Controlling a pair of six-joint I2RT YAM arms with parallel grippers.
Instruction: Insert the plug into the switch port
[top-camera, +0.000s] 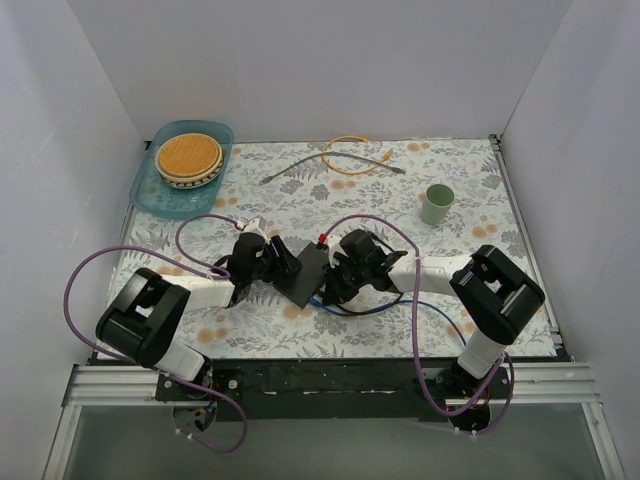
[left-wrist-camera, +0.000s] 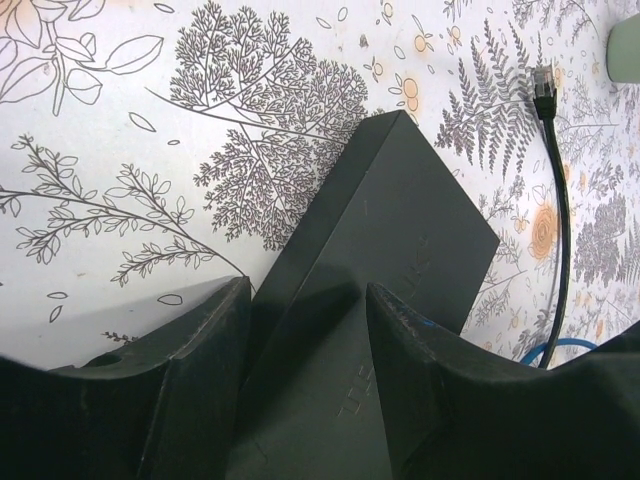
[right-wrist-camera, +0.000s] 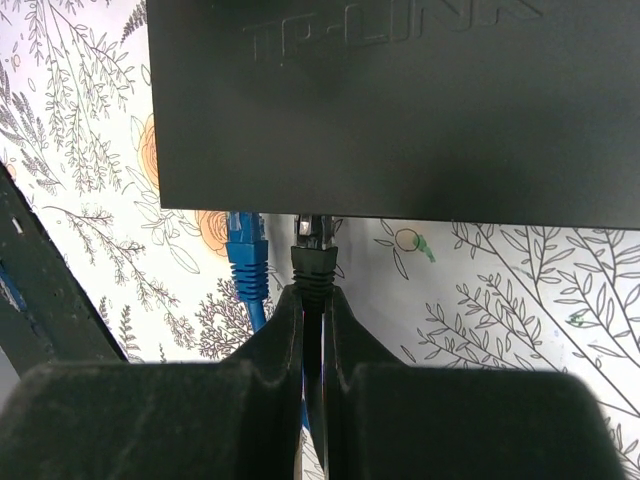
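On the bench (top-camera: 300, 200): misalignment risk at the switch (top-camera: 303, 272) edge.
The switch, flat matte black, is clamped by the left fingers (left-wrist-camera: 200, 350); if it twists, the black plug (right-wrist-camera: 312, 248), pinched in the right fingers (right-wrist-camera: 275, 340) and just meeting the edge beside a blue plug (right-wrist-camera: 246, 255), may jam off-port.

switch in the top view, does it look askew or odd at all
The flat matte black switch lies diagonal to the floral table edges, one end between the left gripper's fingers. Otherwise nothing looks damaged or spilled.
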